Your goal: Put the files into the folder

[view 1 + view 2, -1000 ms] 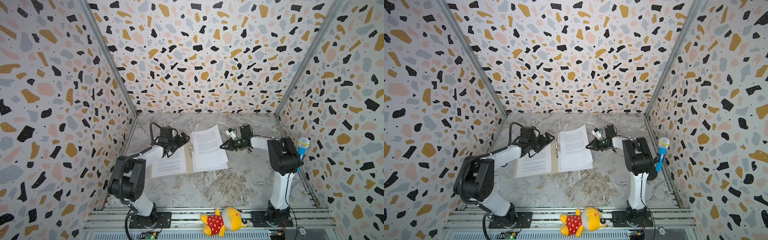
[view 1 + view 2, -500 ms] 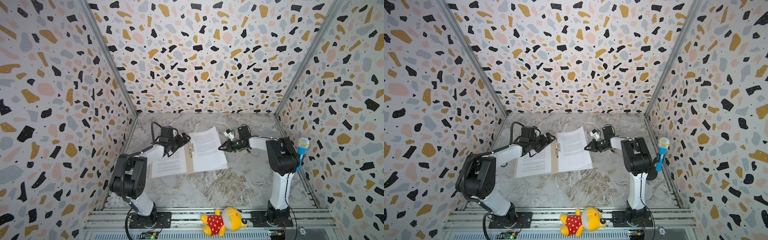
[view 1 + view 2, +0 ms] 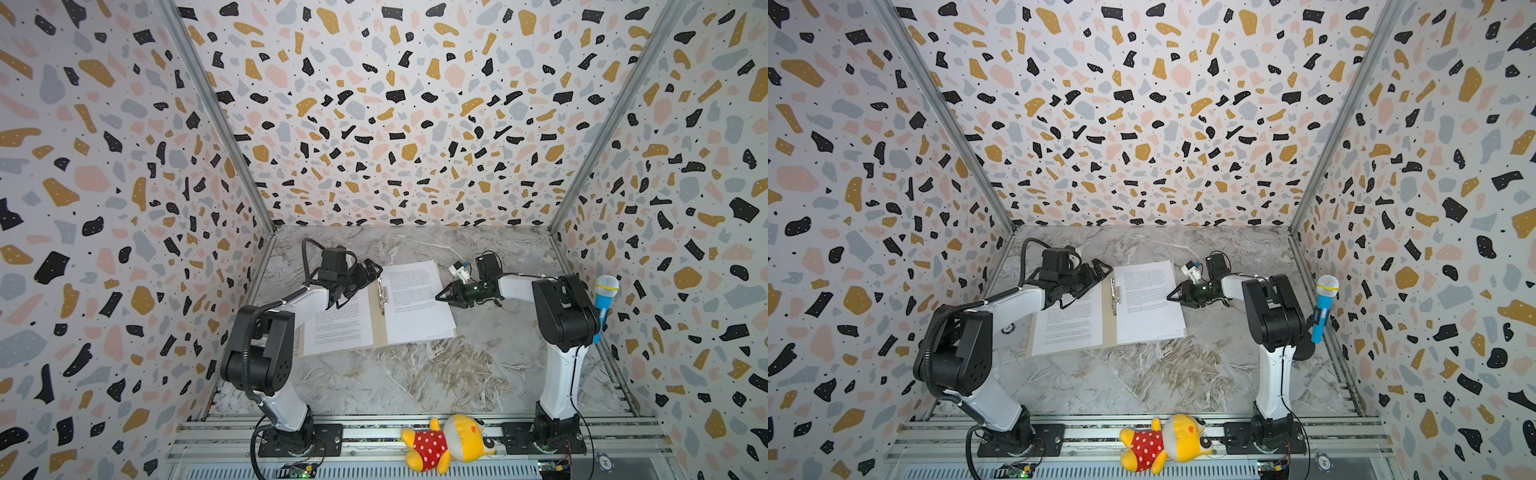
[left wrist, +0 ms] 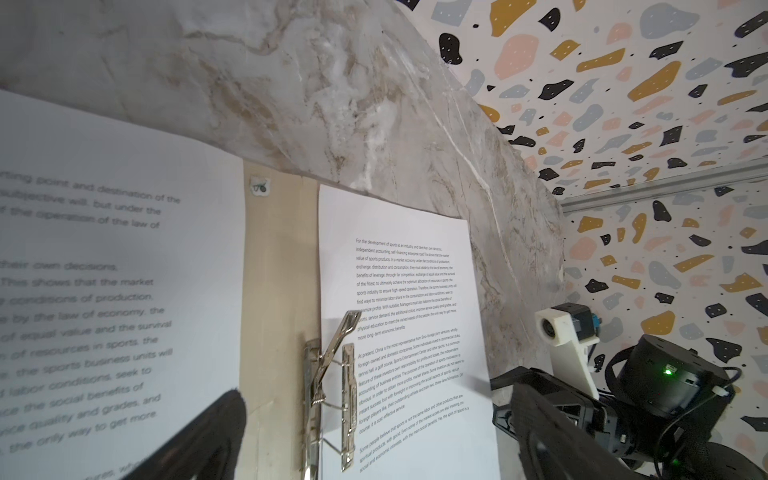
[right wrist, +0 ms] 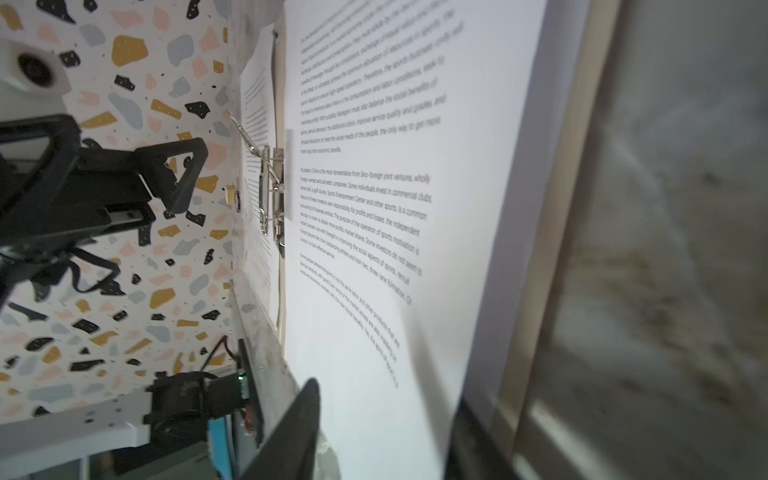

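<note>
Right hand [image 3: 439, 296] sits low at the right long edge of the top sheet [image 3: 415, 307], fingers [image 5: 295, 432] apart with that edge running between them; nothing looks pinched in the right wrist view. Left hand [image 3: 371, 270] hangs wide open over the far end of the left flap of the folder [image 3: 379, 332] and holds nothing. The folder lies open and flat on the counter [image 3: 415, 374], in the far half and a bit toward the left edge, with its spine running from far edge to near edge. The files [image 3: 1148, 316] are already on it. One text sheet [image 3: 340, 328] lies on the left flap. The top sheet lies on the right flap with another white edge showing under it. No drawing sheet is in view, so it is probably underneath. The sheets' long axes run parallel to the spine. Key relation: the clip [image 4: 348, 382] on the spine, lever raised, lies across the top sheet's full width from the right hand, toward the counter's left edge. Any nudge from the right hand should therefore go leftward, square to the long edge. Whether the sheet's inner edge is already under the clip bar I cannot tell. The left hand is the nearer one to the clip, just beside its far end, so pressing the lever down looks like its job. Risk: a one-sided push could skew or buckle the paper.
</note>
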